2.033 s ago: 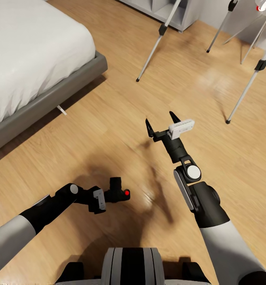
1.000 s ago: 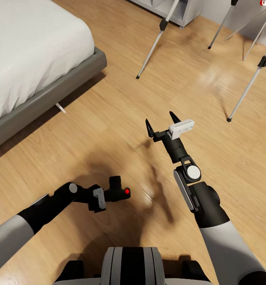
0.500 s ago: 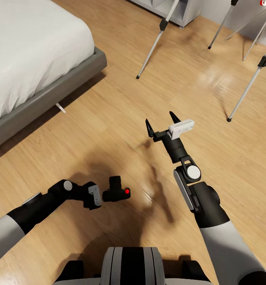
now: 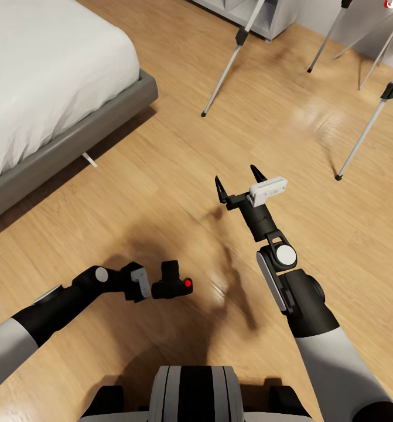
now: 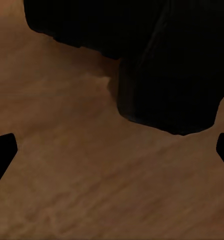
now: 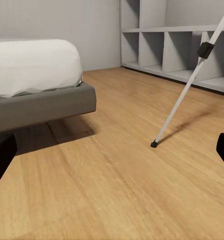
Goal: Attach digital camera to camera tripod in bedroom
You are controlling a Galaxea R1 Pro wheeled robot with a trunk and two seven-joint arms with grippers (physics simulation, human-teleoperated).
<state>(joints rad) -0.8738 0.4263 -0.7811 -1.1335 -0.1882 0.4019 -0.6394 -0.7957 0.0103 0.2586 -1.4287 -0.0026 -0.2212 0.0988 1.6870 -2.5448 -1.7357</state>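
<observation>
Digital camera (image 4: 171,285): a small, chunky matte-black body with a stubby cylindrical lens and a glossy red round dot, lying on the light wooden plank floor (image 4: 161,176) in front of the robot's base. In the left wrist view the camera (image 5: 157,55) appears as a dark, rounded mass resting on the wood grain.

Left gripper (image 4: 148,287): positioned just beside the camera, its pale grey wrist block facing it. Its jaws are spread wide and hold nothing; the two black fingertips (image 5: 1,155) sit at opposite edges of the left wrist view with bare floor between them.

Right gripper (image 4: 238,181): held above bare floor, well apart from the camera. Its two pointed black fingers are spread wide and carry nothing.

Camera tripod (image 4: 231,58): thin silver tubular legs with black collar joints and small black feet stand on the floor ahead. One leg (image 6: 184,95) slants before a grey cubby shelf (image 6: 177,45).

Bed (image 4: 44,88): grey frame, smooth white mattress with rounded corners, to the left.
</observation>
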